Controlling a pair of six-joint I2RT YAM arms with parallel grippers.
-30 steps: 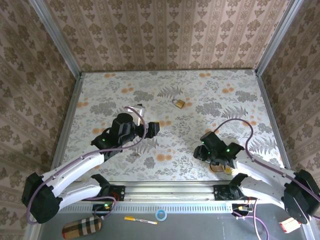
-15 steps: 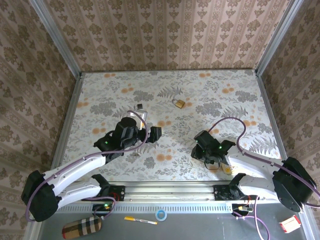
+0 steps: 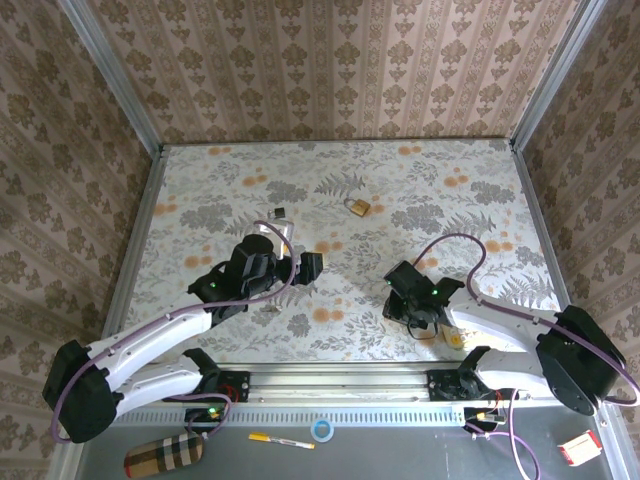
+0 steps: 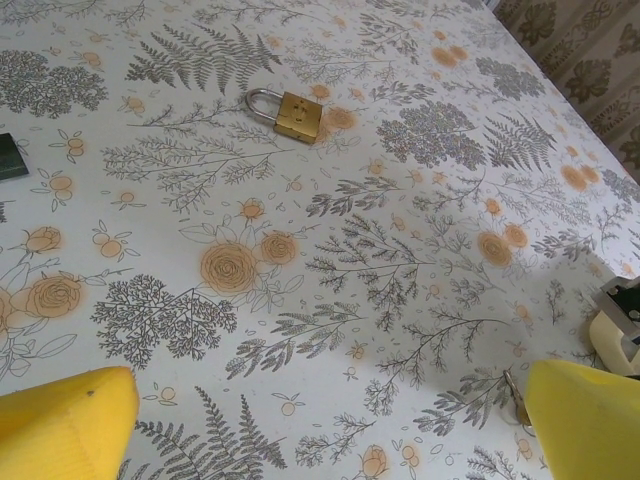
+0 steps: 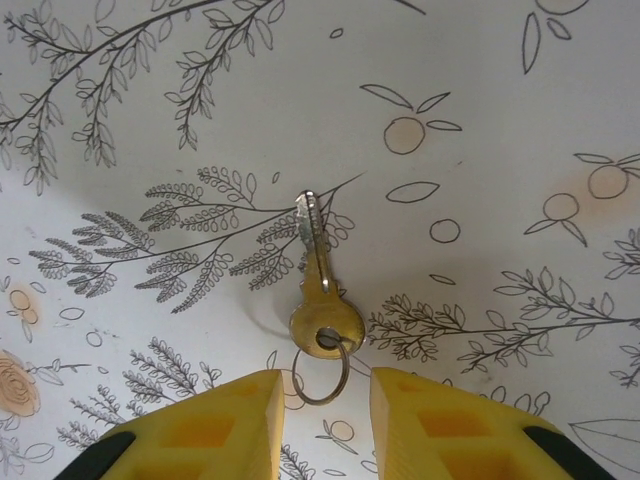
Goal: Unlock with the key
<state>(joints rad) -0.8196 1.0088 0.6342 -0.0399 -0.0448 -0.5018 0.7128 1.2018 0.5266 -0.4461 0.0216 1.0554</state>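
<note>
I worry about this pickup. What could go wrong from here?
1. The key lies flat, its ring nearest the right end effector; the fingers may pinch just the ring, leaving the key dangling.
2. Flat on the table, it may slide away instead of lifting.
3. The padlock lies unheld, far off; it may shift during insertion.

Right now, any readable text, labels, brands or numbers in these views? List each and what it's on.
No text is legible.
padlock: any stamp on the brass body is too small to read.
key: no stamp can be made out on its head.
pen below the front rail: markings too blurred.
red-and-white item at the near right corner: too small to read.
</note>
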